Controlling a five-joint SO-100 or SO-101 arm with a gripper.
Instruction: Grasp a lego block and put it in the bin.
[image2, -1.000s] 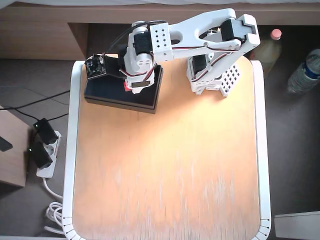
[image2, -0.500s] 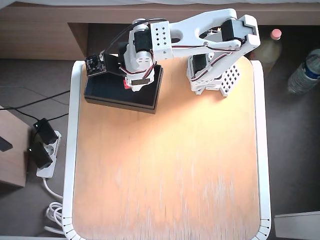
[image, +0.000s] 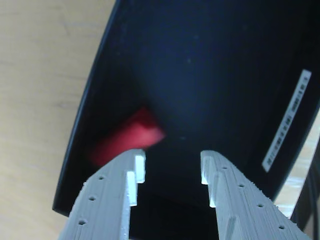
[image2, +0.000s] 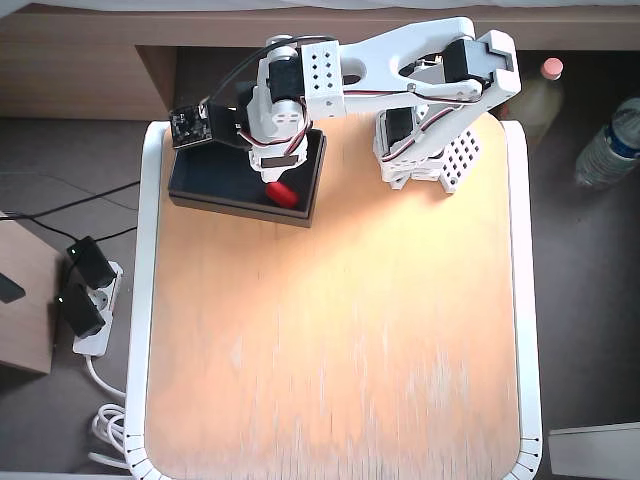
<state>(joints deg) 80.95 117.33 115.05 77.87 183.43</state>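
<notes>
The red lego block (image: 131, 136) shows blurred in the wrist view, inside the black bin (image: 220, 75), near its left wall. In the overhead view the block (image2: 283, 192) lies in the bin (image2: 215, 185) by its right end, under the gripper. My gripper (image: 172, 167) hovers over the bin with its jaws apart and nothing between them. The block is left of and beyond the left fingertip (image: 140, 164). A white label (image: 286, 120) runs along the bin's right rim.
The bin stands at the back left of a light wooden table (image2: 340, 330) with a white edge. The arm's base (image2: 430, 150) is at the back right. Two bottles (image2: 608, 140) stand off the table to the right. A power strip (image2: 85, 300) lies on the floor at left.
</notes>
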